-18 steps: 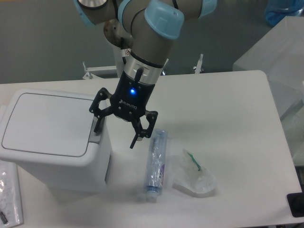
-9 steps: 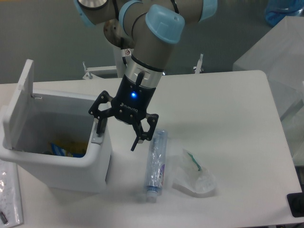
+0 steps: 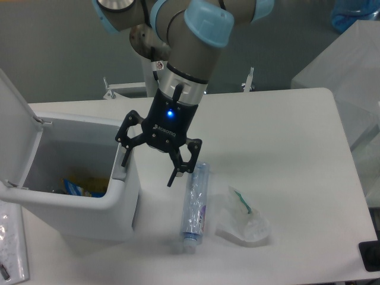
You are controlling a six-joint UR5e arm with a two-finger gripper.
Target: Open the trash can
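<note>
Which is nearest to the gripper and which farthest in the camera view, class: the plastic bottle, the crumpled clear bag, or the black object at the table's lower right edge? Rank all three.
Measured from the gripper:
1. Plastic bottle, lying just right of the fingertips.
2. Crumpled clear bag, right of the bottle.
3. Black object, at the table's far lower right edge.

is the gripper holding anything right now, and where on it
Nothing is held. The gripper is open and empty, one finger by the trash can's latch edge.
</note>
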